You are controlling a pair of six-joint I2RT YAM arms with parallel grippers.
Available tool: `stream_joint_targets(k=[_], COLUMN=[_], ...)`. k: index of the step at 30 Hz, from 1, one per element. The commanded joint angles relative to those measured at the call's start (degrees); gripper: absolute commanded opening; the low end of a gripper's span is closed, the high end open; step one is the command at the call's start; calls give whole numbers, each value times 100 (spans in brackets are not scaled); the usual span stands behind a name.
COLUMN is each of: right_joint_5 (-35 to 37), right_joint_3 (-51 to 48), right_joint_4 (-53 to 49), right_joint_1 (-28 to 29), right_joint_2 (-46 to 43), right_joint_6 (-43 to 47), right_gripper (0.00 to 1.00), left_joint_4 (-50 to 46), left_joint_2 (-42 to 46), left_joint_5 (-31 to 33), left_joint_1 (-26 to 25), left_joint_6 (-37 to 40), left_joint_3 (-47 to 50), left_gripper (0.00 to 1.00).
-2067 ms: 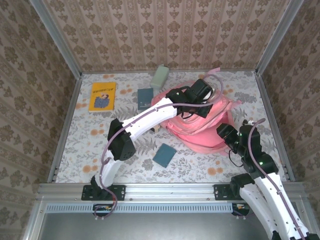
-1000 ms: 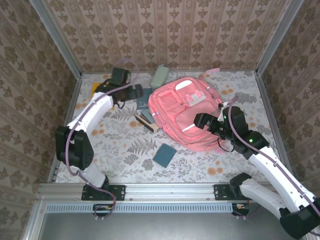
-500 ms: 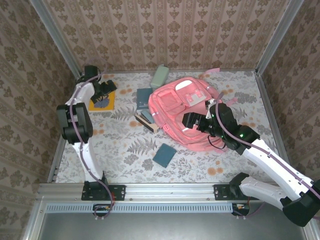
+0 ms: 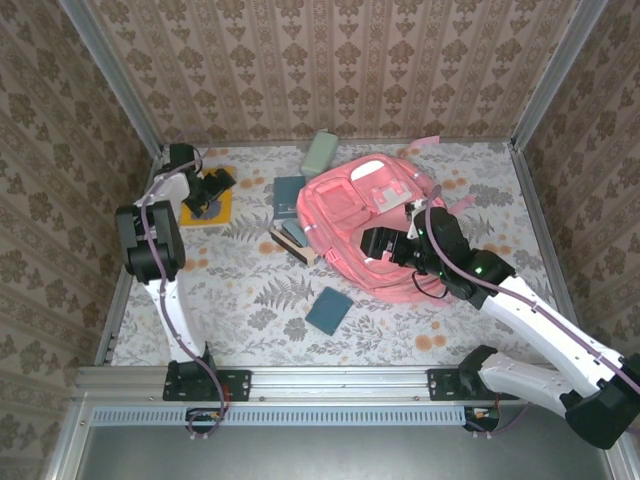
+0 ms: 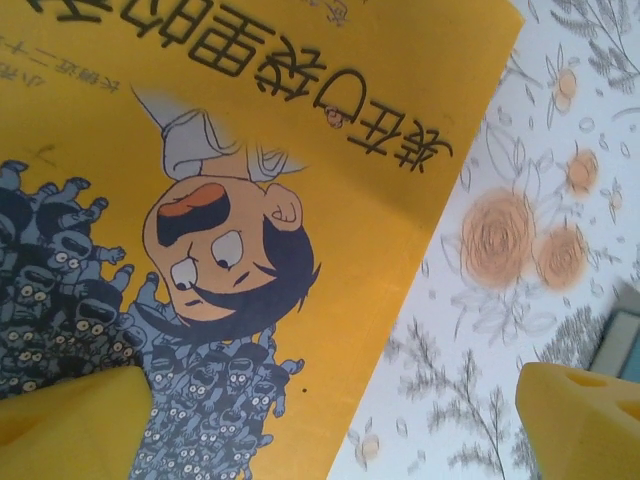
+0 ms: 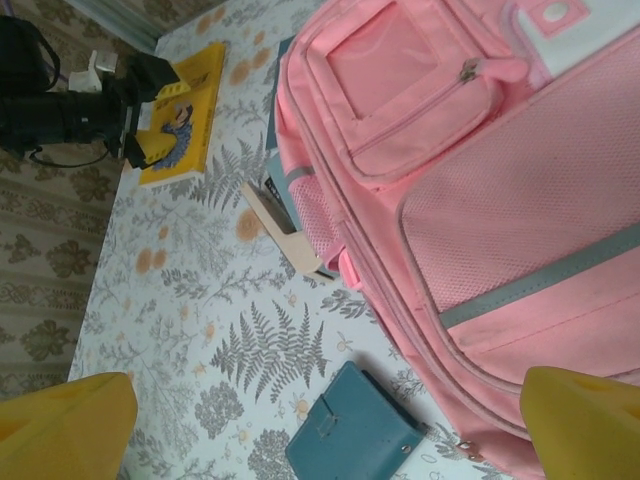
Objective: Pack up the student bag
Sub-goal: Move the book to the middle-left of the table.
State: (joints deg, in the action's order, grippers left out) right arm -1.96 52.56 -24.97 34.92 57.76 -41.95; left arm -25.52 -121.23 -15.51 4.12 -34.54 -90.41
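Top view: student bag (image 4: pixel 365 215) fills centre-right of table (image 4: pixel 200 290) and is the biggest block. Tight cluster left of it: teal book (image 4: pixel 289 192), small book pile (image 4: pixel 296 243) touching bag edge, grey-green case (image 4: pixel 320 152) by back wall. Teal wallet (image 4: pixel 327 310) alone, lower centre. Lower left bare, wide passage. Yellow book (image 4: pixel 205 205) upper left, beneath left gripper (image 4: pixel 214 184), fingers spread. Right arm (image 4: pixel 520 310) crosses lower right. Narrow free strip between bag and right edge.
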Motion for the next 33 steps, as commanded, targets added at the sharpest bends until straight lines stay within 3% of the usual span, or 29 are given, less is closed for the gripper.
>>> stream_joint_targets(k=[1, 7, 14, 18, 22, 28, 33], right_joint_5=[-211, -610, -808, -663, -518, -648, -764], right_joint_3=[194, 297, 660, 1067, 1038, 1063, 1595], right_joint_4=[251, 631, 747, 432, 743, 1208, 1137], right_joint_1=[64, 106, 320, 465, 599, 727, 1056], right_joint_2=[210, 743, 1384, 1806, 1899, 2364, 3120], right_joint_6=[143, 265, 535, 753, 715, 507, 395], right_gripper=[99, 100, 100, 100, 100, 99, 83], left_joint_4=[-172, 474, 897, 830, 547, -255, -585], left_joint_2=[426, 1579, 3113, 3888, 4766, 6280, 6992], left_joint_5=[-298, -384, 78, 468, 814, 1260, 830], left_joint_1=[-124, -518, -1542, -2319, -2833, -2542, -1441], left_joint_6=[-452, -989, -2032, -2667, -2991, -2515, -1636], left_joint_3=[1047, 3020, 5022, 5693, 5968, 5843, 5879], left_gripper=[96, 96, 96, 97, 98, 100, 98])
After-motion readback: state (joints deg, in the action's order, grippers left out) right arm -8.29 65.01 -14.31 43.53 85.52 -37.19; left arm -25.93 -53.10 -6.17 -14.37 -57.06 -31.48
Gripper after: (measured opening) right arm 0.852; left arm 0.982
